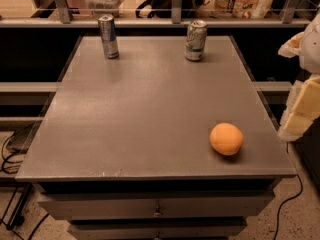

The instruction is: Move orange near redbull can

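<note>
The orange (226,139) lies on the grey table top (145,109), near the front right corner. The redbull can (108,36), slim, silver and blue, stands upright at the far left of the table. The gripper (301,109), pale yellow and white, hangs at the right edge of the view, just past the table's right side. It is to the right of the orange and a little above it, not touching it. It holds nothing that I can see.
A wider pale green-and-white can (196,40) stands upright at the far right of the table. A railing (175,21) runs behind the table. Drawers (157,209) sit under the front edge. Cables (10,154) lie on the floor at left.
</note>
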Controlling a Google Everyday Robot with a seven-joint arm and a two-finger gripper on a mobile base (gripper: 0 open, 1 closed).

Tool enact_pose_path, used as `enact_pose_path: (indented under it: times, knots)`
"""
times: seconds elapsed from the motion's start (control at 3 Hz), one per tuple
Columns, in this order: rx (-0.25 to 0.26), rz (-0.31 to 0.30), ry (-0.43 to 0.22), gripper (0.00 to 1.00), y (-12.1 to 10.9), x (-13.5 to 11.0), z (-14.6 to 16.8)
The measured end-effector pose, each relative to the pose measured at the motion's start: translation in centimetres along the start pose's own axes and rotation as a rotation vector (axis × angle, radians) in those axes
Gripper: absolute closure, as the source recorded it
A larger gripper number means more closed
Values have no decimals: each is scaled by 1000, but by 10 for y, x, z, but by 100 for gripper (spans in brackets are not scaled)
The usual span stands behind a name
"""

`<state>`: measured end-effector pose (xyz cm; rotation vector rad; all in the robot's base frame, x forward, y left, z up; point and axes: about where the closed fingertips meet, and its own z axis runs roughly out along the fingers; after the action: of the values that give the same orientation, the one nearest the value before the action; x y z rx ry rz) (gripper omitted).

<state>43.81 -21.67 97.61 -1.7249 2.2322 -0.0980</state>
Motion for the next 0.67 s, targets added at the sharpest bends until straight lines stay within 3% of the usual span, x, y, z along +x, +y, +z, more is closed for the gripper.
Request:
enact_pose_path:
  times: [0.67]
  knots:
    - [5,-15,-9,0,1,-6,4]
